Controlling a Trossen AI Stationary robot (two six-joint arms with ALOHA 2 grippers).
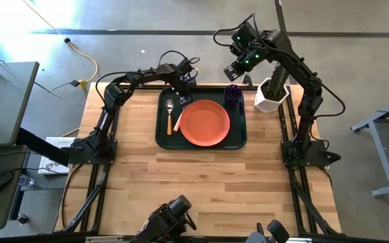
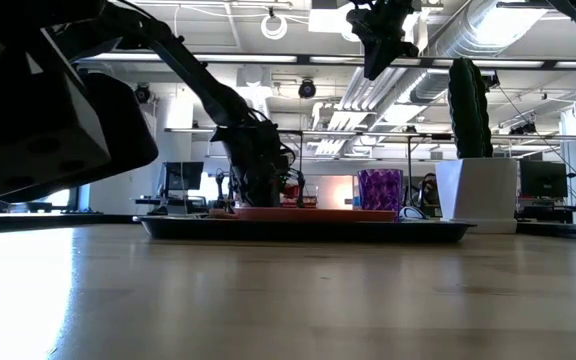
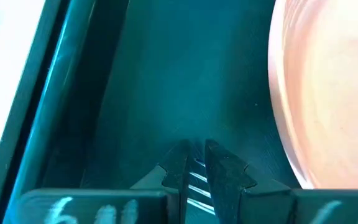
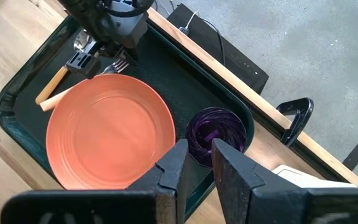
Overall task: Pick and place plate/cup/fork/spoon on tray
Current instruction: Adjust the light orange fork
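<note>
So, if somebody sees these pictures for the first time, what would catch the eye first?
Probably the orange plate, bright in the middle of the dark green tray at the table's far side. Next, the left gripper low over the tray beside the plate, its jaws closed on the fork, with the spoon lying nearby. The purple cup stands in the tray's far right corner, below the raised right gripper.

Left gripper (image 3: 195, 167) low, jaws pinched; right gripper (image 1: 234, 69) raised.
</note>
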